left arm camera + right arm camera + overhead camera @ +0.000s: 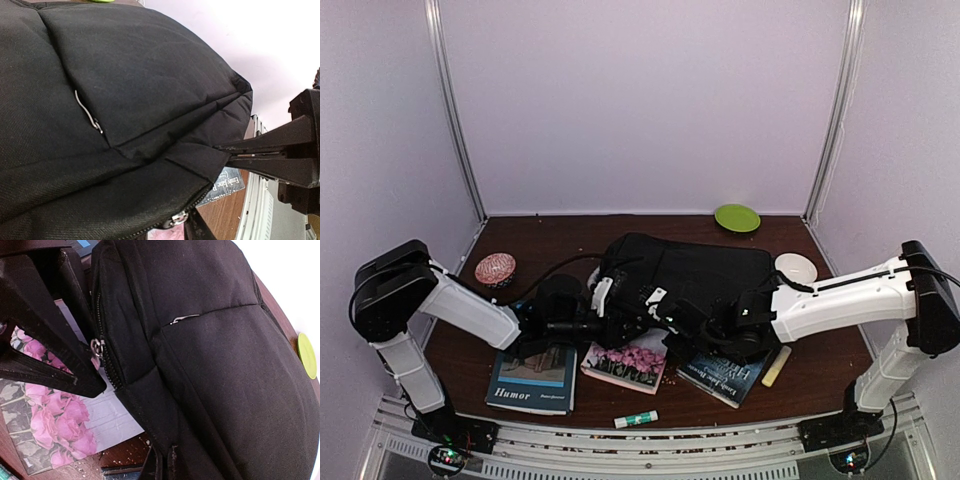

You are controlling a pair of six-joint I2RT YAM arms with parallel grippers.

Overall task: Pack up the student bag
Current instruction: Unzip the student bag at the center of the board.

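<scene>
The student bag (692, 268), a large black fabric backpack, lies mid-table and fills both wrist views. My right gripper (167, 460) is shut on a fold of fabric at the bag's near corner. In the left wrist view its two fingers (270, 150) pinch that corner flap. My left gripper (623, 316) is at the bag's near-left edge. One of its fingers (196, 229) sits right beside the metal zipper pull (179, 218). In the right wrist view its fingers (55, 345) stand apart next to the pull (96, 347). They do not clamp it.
Three books lie along the near side: a blue "Humor" book (532, 380), a pink-flower book (625, 362) partly under the bag, and a dark blue book (725, 375). Nearby are a glue stick (636, 419), a yellow stick (776, 365), a green plate (737, 217), a white disc (796, 267) and a pink patterned bowl (495, 268).
</scene>
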